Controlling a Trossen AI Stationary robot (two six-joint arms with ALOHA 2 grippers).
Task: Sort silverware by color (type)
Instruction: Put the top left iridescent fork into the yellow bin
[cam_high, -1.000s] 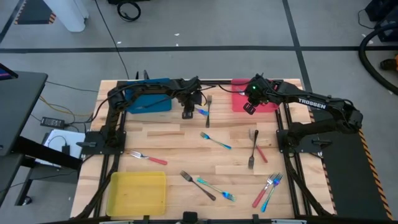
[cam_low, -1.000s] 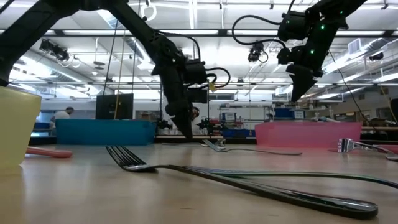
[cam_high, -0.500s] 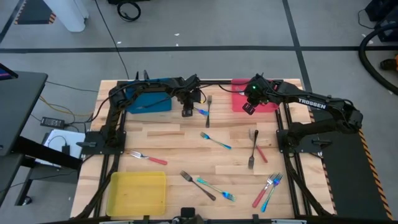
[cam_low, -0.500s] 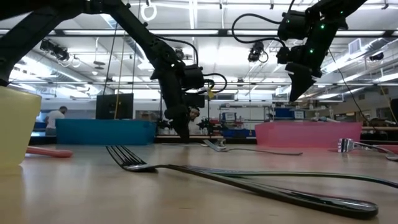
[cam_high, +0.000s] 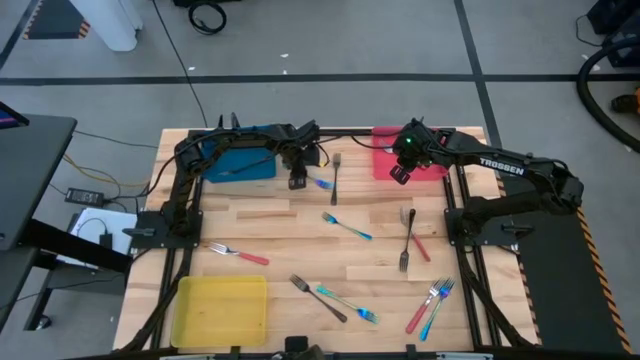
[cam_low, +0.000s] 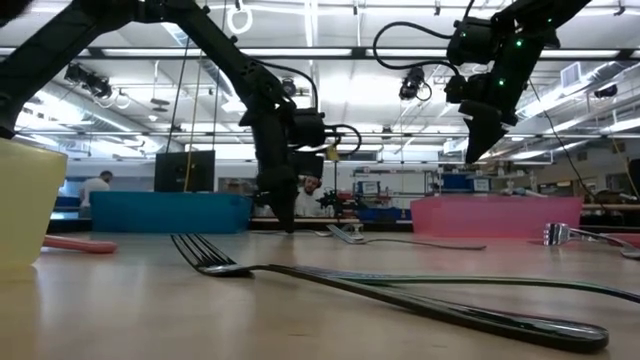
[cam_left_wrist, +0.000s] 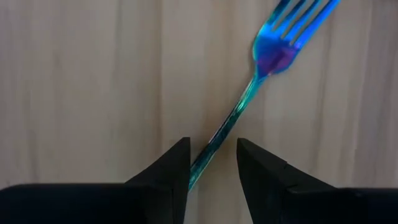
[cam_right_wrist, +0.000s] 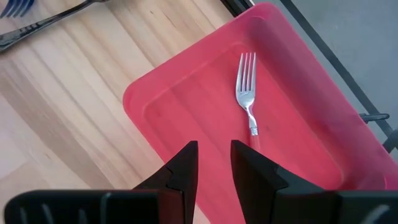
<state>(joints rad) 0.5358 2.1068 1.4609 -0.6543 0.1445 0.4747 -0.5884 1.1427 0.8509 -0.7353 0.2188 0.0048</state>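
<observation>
the left gripper (cam_left_wrist: 211, 163) stood low over the table (cam_high: 300, 225) beside the blue tray (cam_high: 238, 155), its narrowly parted fingers (cam_left_wrist: 171, 167) straddling the handle of a blue fork (cam_left_wrist: 249, 93), while the right gripper (cam_right_wrist: 213, 163) hung slightly parted over the red tray (cam_right_wrist: 298, 124), where a red-handled fork (cam_right_wrist: 247, 99) lay.

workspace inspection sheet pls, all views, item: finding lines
surface: wooden table, blue tray, red tray, yellow tray.
job's things: blue fork between the left tool's fingers; one red-handled fork in the red tray; other forks loose on the table.
clutter: nothing seen.
grippers: left tool low beside the blue tray, open; right tool above the red tray, open.
cables: cords on the floor.
surroundings: a person far behind.
</observation>
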